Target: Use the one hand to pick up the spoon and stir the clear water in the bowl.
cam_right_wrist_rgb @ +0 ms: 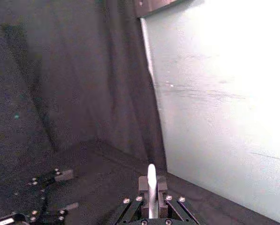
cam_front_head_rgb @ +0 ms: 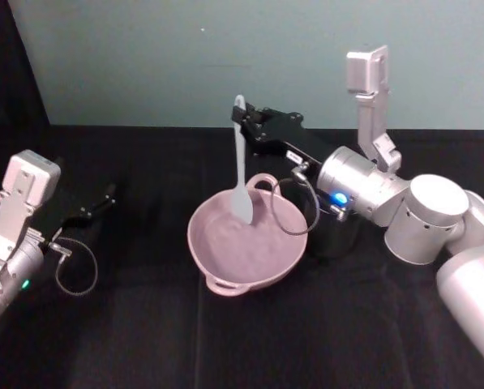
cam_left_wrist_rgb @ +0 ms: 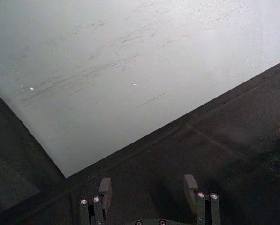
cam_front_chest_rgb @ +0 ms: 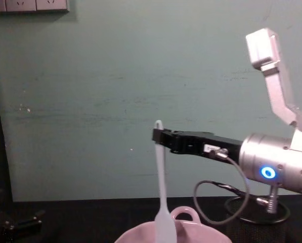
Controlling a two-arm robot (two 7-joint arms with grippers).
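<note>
Spoon (cam_front_head_rgb: 239, 166): long, slim, white, hanging upright. Its handle top is pinched between the closed fingers of the right gripper (cam_front_head_rgb: 243, 120), and its blade sits down inside the pink bowl (cam_front_head_rgb: 194, 243). Left gripper (cam_front_head_rgb: 104, 198): parked far left, fingers apart, holding nothing.

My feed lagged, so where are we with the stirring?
Pickup looks done: the right claw is shut on the spoon near its handle end. In hand: the spoon hangs upright, blade down inside the bowl. Left: the stirring itself. The left claw rests open on the far left.
</note>
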